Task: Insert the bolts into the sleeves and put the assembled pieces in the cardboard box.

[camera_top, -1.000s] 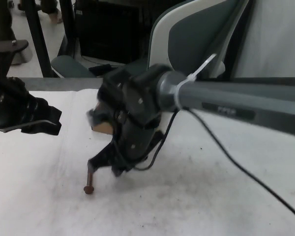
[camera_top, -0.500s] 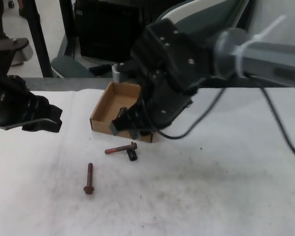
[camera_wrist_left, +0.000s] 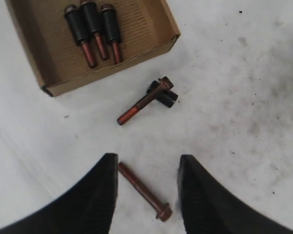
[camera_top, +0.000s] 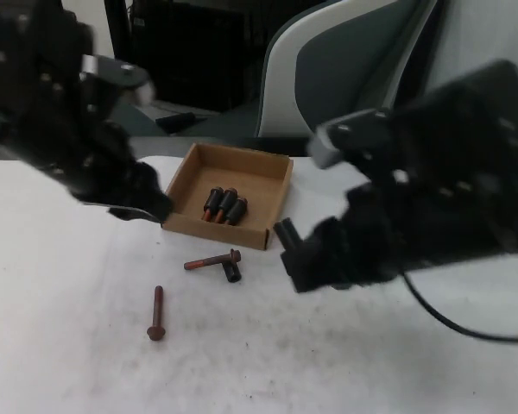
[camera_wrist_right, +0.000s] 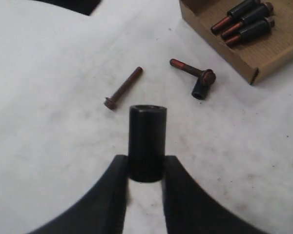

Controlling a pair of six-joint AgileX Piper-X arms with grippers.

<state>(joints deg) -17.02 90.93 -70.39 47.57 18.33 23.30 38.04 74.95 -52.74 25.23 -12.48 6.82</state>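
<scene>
Clamping a black sleeve (camera_wrist_right: 146,141) between its fingers, your right gripper (camera_wrist_right: 145,170) hangs over the white bench (camera_wrist_right: 58,73), the sleeve's open end sticking out past the tips. Your left gripper (camera_wrist_left: 147,158) has its jaws apart above a loose bolt (camera_wrist_left: 142,190) lying flat on the bench, while a second bolt (camera_wrist_left: 141,102) lies touching a bare sleeve (camera_wrist_left: 166,96) near the cardboard box (camera_wrist_left: 112,72). Three assembled pieces (camera_wrist_left: 93,24) lie side by side inside that box.

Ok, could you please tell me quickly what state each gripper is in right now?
Left gripper: open, holding nothing, with a loose bolt lying on the bench.
Right gripper: shut on a black sleeve.
</scene>
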